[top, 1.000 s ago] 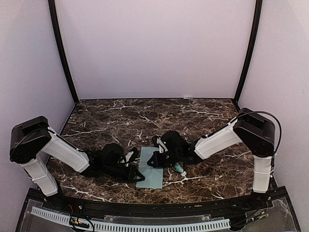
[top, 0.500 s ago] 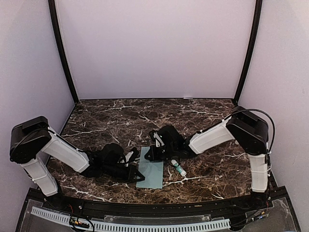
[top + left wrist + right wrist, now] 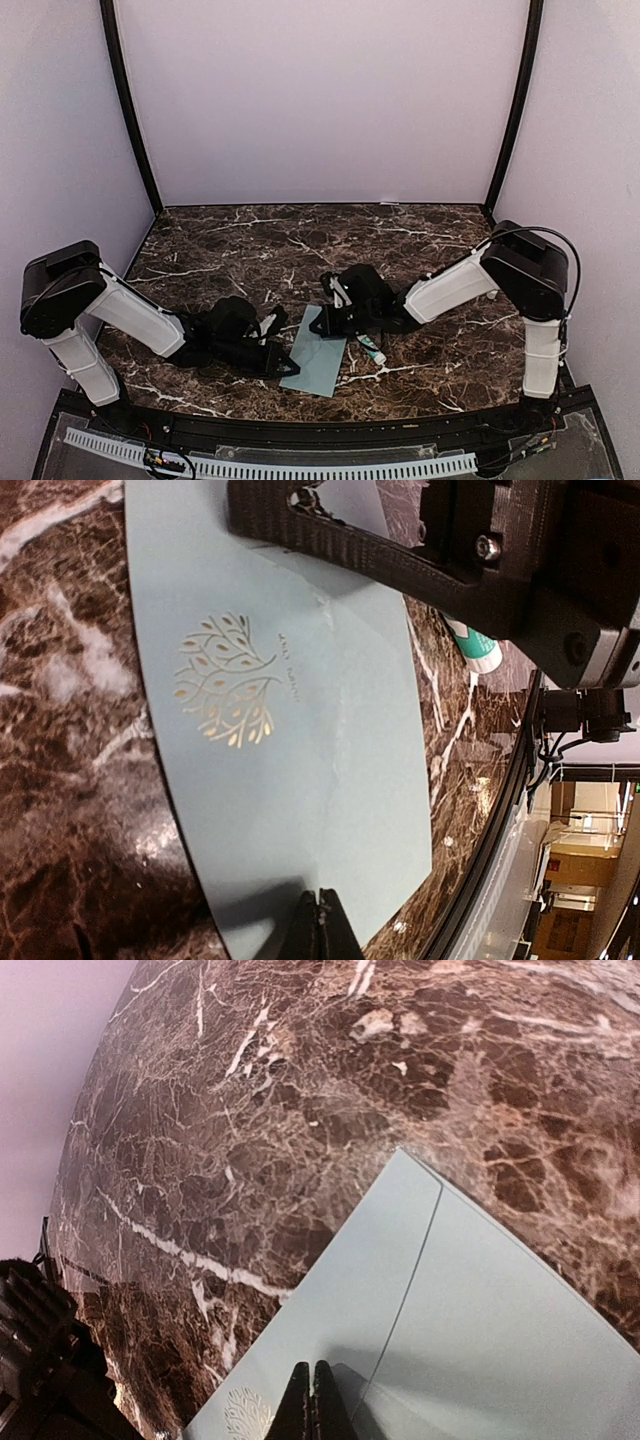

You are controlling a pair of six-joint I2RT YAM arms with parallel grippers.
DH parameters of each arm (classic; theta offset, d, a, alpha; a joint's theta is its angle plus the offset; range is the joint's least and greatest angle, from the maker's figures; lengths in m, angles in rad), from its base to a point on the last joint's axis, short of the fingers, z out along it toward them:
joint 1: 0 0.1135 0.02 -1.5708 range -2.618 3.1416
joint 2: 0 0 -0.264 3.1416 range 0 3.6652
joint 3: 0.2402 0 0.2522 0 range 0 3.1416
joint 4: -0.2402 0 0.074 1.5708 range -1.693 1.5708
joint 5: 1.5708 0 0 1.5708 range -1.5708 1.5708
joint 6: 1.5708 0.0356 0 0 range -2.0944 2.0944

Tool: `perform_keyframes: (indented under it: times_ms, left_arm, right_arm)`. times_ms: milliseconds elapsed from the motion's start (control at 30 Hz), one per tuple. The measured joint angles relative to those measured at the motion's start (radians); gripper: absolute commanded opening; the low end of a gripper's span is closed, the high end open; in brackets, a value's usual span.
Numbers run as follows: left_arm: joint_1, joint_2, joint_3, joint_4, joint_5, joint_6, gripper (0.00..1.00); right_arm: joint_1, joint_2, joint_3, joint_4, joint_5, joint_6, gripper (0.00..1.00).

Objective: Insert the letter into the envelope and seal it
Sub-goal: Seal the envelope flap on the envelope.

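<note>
Sealing well means the left gripper (image 3: 318,922) and right gripper (image 3: 310,1392) (each pinched shut on the envelope (image 3: 300,730)) hold it flat and taut.

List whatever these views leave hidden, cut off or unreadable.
Letter: in no view; the paper of the envelope hides whether it is inside.
Glue stick: top view, far end under the right arm; left wrist view, mostly behind that arm.
Print beside the envelope's gold tree: left wrist view, too small to read.
</note>
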Motion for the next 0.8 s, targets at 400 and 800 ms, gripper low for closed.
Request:
perform_keyframes:
  times_ms: [400, 800]
  left_arm:
    - [0.0, 0.0, 0.0, -0.001, 0.002, 0.0, 0.0]
    - [0.0, 0.0, 0.0, -0.001, 0.002, 0.0, 0.0]
  right_arm:
    - [0.036, -0.071, -0.101, 0.018, 0.019, 0.031, 0.0]
    - [0.072, -0.092, -0.136, 0.032, 0.043, 0.063, 0.0]
